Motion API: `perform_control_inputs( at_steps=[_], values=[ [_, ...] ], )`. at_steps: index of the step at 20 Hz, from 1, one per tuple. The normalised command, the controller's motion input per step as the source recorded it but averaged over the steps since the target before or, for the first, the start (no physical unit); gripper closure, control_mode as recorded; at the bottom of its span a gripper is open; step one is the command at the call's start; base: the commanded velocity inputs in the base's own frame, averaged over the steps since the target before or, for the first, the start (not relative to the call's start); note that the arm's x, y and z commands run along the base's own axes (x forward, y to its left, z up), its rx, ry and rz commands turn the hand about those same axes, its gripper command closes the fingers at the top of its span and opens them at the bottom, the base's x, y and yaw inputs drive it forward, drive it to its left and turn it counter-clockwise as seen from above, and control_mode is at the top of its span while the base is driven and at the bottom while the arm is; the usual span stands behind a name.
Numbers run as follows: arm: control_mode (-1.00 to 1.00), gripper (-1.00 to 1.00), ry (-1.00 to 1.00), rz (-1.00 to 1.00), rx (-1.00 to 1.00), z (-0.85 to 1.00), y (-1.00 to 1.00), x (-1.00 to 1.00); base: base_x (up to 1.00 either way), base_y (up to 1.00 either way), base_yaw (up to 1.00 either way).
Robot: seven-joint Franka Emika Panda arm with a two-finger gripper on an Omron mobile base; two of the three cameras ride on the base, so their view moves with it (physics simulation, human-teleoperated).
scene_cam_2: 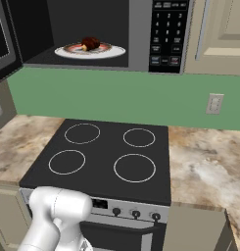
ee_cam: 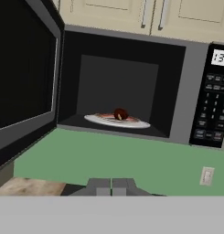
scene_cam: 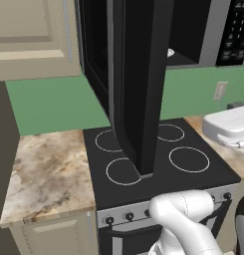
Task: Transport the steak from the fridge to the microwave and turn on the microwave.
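While the clenched claw (ee_cam: 111, 187) hangs back, the microwave (ee_cam: 131, 87) door (scene_cam: 138, 84) seemingly overhangs the stove (scene_cam_2: 107, 162).

steak (scene_cam_2: 90, 43) on plate (scene_cam_2: 111, 51), inside microwave (scene_cam_2: 139, 34)

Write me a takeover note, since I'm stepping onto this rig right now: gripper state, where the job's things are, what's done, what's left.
Gripper: fingers shut, holding nothing, back from the microwave and facing its cavity.
Steak: on the plate inside the microwave, above the stove.
Microwave door: swung wide open to the left.
Done: steak delivered into the microwave.
Left: shut the door, then probably press a start button on the keypad.
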Motion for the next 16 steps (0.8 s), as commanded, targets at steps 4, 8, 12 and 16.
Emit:
perform_control_inputs(
  at_steps=[4, 8, 12, 16],
  values=[
    [-1.0, 1.0, 0.0, 0.0, 0.0, 0.0, 0.06, -0.22, 0.0, 0.0, 0.0],
    [-1.0, 1.0, 0.0, 0.0, 0.0, 0.0, 0.04, -0.24, 0.0, 0.0, 0.0],
    [-1.0, 1.0, 0.0, 0.0, 0.0, 0.0, 0.06, -0.21, 0.0, 0.0, 0.0],
    [-1.0, 1.0, 0.0, 0.0, -0.01, 0.0, 0.09, -0.21, 0.0, 0.0, 0.0]
  ],
)
